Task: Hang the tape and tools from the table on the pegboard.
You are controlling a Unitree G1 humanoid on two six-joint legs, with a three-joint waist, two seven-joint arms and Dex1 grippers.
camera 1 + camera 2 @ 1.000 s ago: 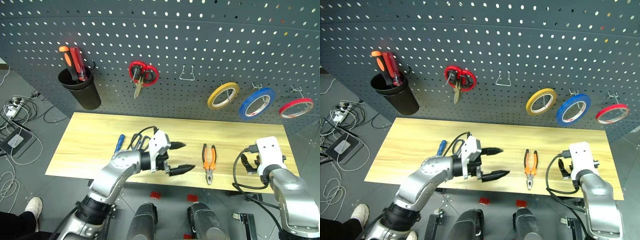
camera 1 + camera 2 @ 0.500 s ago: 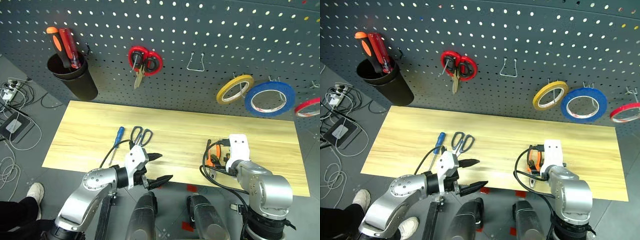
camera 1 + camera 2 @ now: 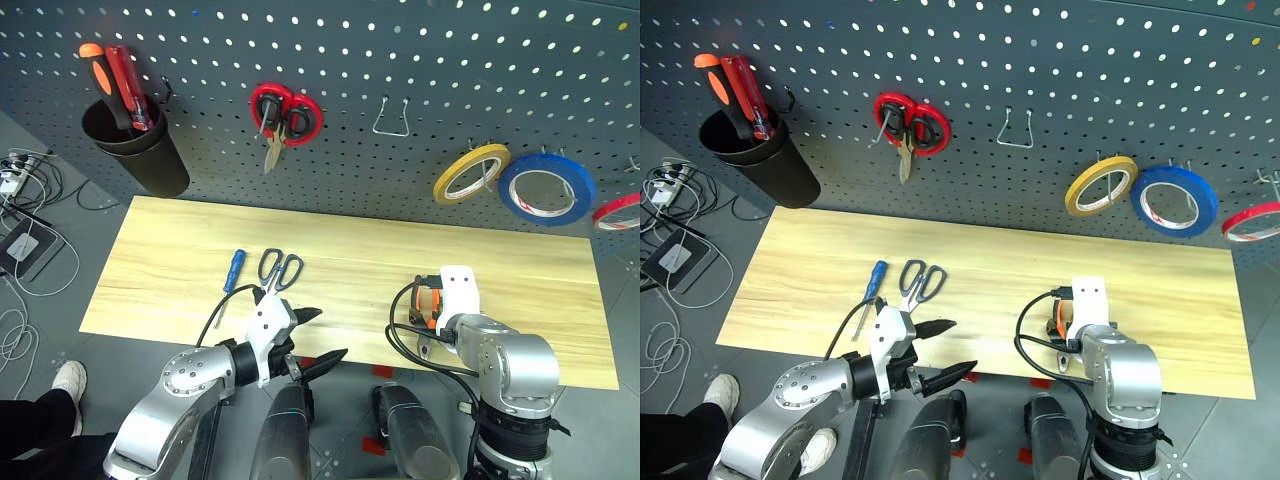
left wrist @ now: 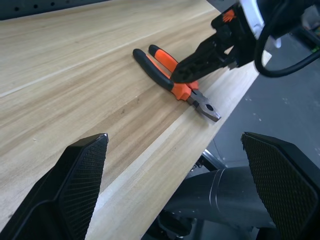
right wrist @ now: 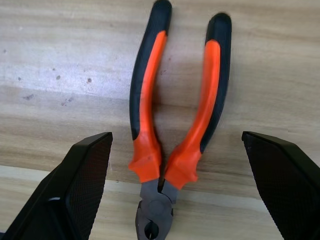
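Right wrist view puts the pliers [image 5: 172, 107] straight below my right gripper [image 5: 175, 200]: they lie flat on the table [image 3: 180, 270], orange-and-black handles spread, metal nose toward the table's near edge. The gripper's two fingers stand wide, one on either side of the tool, and hold nothing. A second ago this arm was out by the table's right end, well apart from the pliers; since then it has swung in over them, and from the head I now see only a bit of orange beside its white housing [image 3: 458, 290].

My left gripper [image 3: 318, 338] is also spread wide and empty. A second ago it hung over the middle of the table, near the scissors [image 3: 278, 270]; now it has drawn back and sits at the near edge, fingertips pointing toward the right arm. Scissors and the small blue-handled screwdriver [image 3: 232, 272] lie side by side on the wood, unmoved.

Up on the pegboard [image 3: 400, 50], the blue tape [image 3: 545, 189] already hangs on a hook, between the yellow roll [image 3: 470, 173] and the red roll [image 3: 617, 211]. The head camera has tipped since the earlier frame, so the whole scene sits differently in view.
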